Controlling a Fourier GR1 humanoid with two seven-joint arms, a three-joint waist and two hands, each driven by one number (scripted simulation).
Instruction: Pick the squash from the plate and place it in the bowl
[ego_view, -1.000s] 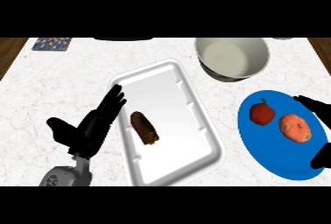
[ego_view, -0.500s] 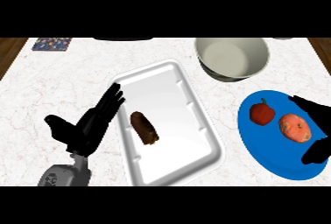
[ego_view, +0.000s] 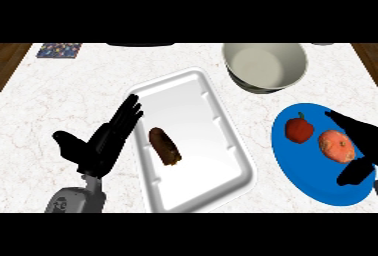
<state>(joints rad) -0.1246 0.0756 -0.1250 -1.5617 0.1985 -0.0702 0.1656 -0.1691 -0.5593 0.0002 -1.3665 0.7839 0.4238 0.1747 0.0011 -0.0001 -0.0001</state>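
We're at the grasp step: the squash (ego_view: 338, 147), orange & roundish, lies on the blue plate (ego_view: 295, 170) at the right of the desk (ego_view: 44, 100), just beside a red fruit (ego_view: 299, 129) w/ a small gap between them. Our right robot hand (ego_view: 359, 130) comes in from the right edge, released, w/ fingers over the squash's far side & thumb on its near side. It brackets the squash but, as far as we can tell from this steep angle, isn't touching it yet. To do this well we'd centre the squash between fingers & thumb, bring the palm down close over it, then close w/o sweeping left, since the red fruit could get nudged or caught in the grip. Then we'd lift straight up, clear the plate rim, carry it toward the bowl (ego_view: 266, 62), which stands apart from the plate at the back of the desk, & let go low inside it. Our left robot hand (ego_view: 103, 142) rests open beside the white tray (ego_view: 199, 185) that holds a brown veg (ego_view: 165, 146); we don't need it here.
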